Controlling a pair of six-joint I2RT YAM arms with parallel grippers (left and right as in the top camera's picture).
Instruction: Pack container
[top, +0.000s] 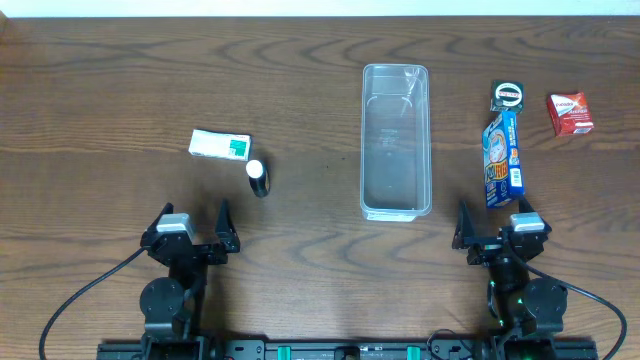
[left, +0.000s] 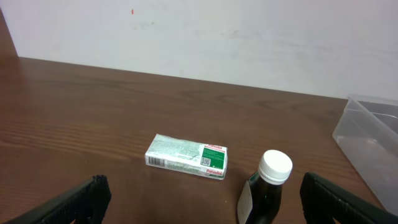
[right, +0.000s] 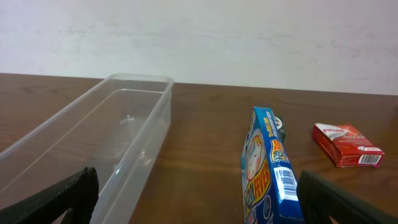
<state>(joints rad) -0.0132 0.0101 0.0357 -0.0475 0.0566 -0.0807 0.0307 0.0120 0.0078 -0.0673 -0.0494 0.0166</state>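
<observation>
Overhead: empty container (top: 396, 212) ahead of and between the wide-open left pincer (top: 194, 210) and wide-open right pincer (top: 492, 210).

Container: the clear container (right: 158, 134) is lying on the left side. It is stretching away toward the back, and its near end is running out of the bottom of the picture.
Blue packet: the long blue packet (right: 267, 168) is lying to the right of the container, not touching it. It is showing a cartoon face and a barcode.
Round dark thing: it (right: 283, 129) is peeking out at the far end of the blue packet, too hidden to tell more.
Red box: the small red box (right: 347, 144) is sitting far to the right, apart from the blue packet.
Right hand: the right hand (right: 196, 180) is holding nothing. Its two dark fingers (right: 62, 196) are standing wide apart in the bottom corners.
Worktop: the brown wooden worktop (right: 205, 130) is carrying everything.
Wall: a white wall (right: 199, 37) is standing behind.
</observation>
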